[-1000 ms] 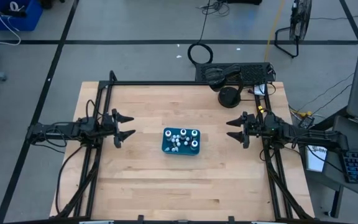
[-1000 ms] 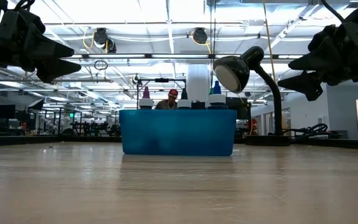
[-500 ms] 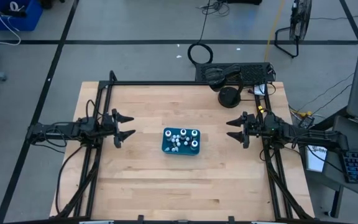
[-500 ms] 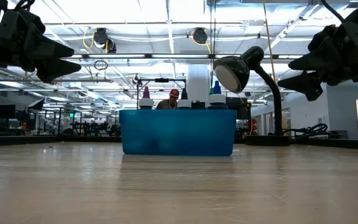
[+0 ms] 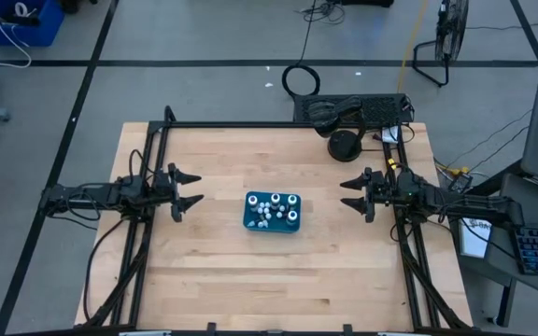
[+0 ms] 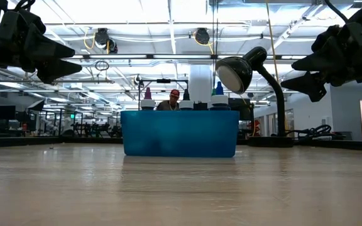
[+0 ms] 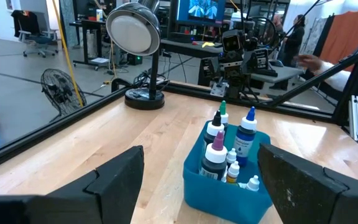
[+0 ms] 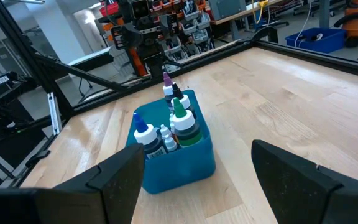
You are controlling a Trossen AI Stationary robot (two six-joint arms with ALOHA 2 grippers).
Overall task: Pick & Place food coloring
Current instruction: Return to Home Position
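Observation:
The food coloring bottles [image 5: 272, 208] stand upright inside a blue tray [image 5: 250, 221] at the table's middle: taller dark bottles [image 7: 215, 155] with coloured tips, and tiny dropper bottles [image 7: 232, 169] among them. In the right wrist view the same bottles [image 8: 174, 124] fill the tray [image 8: 185, 165]. My left gripper [image 5: 191, 189] hovers open left of the tray, above the table. My right gripper [image 5: 350, 194] hovers open right of it. Both stay well apart from the tray.
A black desk lamp [image 5: 344, 145] with its round base stands at the table's far right; its head [image 6: 233, 73] shows behind the tray. Black frame rails [image 5: 148, 233] run along the left and right edges. A person [image 6: 175, 100] sits far behind. Bare wood surrounds the tray.

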